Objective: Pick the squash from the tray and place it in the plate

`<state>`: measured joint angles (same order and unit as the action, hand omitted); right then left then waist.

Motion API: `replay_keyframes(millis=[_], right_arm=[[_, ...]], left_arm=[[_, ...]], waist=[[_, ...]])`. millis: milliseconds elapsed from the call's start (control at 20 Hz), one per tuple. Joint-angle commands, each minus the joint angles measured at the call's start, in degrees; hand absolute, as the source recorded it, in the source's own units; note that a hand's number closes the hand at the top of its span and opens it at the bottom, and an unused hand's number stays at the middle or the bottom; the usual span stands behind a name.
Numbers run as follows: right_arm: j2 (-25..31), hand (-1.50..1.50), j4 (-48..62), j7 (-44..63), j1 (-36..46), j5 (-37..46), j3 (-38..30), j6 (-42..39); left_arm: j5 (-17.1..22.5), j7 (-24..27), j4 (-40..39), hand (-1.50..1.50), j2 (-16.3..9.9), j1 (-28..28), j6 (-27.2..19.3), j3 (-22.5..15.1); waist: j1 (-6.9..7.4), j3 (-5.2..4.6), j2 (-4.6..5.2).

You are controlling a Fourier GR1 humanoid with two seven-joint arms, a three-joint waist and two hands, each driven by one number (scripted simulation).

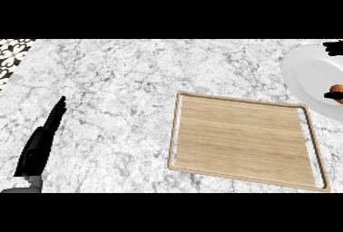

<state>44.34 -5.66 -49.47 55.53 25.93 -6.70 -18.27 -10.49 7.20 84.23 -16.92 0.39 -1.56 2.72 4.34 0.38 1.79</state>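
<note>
A square wooden tray (244,142) lies flat near the table's right front. The white plate (309,77) sits at the right edge, an orange squash (337,88) just visible over it.

The left hand (41,142) shows near the lower left, fingers straight and together, pointing far and slightly right, with a bit of grey wrist below it. Of the right hand (333,94) only dark fingertips show at the far right edge.
</note>
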Motion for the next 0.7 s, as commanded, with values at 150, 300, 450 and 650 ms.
replay_keyframes(millis=[150,300,450,650], right_arm=[[4.70,-1.50,4.60,3.25,1.09,-8.58,-8.73,-6.59],[7.69,-1.50,5.54,5.44,1.14,-10.78,-10.84,-10.68],[9.07,-1.50,5.59,5.71,0.13,-14.37,-14.34,-14.63],[11.45,-1.50,5.18,7.01,-0.93,-16.34,-16.22,-17.33]], left_arm=[[0.25,0.99,0.71,0.00,-0.32,1.05,0.72,0.07],[0.54,0.29,-0.66,0.00,-0.59,-0.27,1.00,0.61],[0.31,0.90,0.37,0.00,-0.62,-0.03,0.28,0.95],[0.48,0.52,1.02,0.00,-0.38,0.70,0.53,0.68]], waist=[[0.64,0.15,0.46],[0.10,0.19,0.79],[0.25,0.46,0.99],[0.41,0.58,1.01]])
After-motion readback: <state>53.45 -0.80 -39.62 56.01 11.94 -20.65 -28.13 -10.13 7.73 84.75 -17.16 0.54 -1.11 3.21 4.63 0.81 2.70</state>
